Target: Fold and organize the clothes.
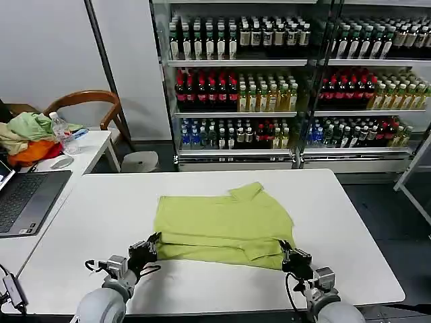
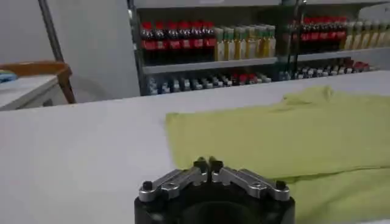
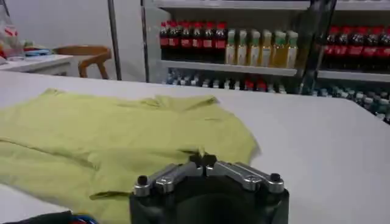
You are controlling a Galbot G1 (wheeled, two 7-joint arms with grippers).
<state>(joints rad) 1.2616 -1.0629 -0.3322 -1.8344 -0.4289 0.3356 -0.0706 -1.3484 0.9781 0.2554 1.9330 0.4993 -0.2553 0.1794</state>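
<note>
In the middle of the white table [image 1: 350,222] the lime T-shirt [image 1: 222,225] lies flattened into a rough rectangle, with a folded layer along the edge nearest me and one sleeve [image 1: 246,191] poking out at the far side. I judge the fold partly done: the cloth is doubled at least once, but it is still broad and loose, so more folds and a final tidy remain. My left gripper [image 1: 152,245] sits at the near left corner of the shirt, fingertips pressed together with nothing between them. My right gripper [image 1: 289,258] is at the near right corner, likewise pinched closed and holding no cloth. Off to the left, a side table [image 1: 94,145] carries a heap of other garments [image 1: 27,138] and a laptop [image 1: 27,198], well apart from the work
</note>
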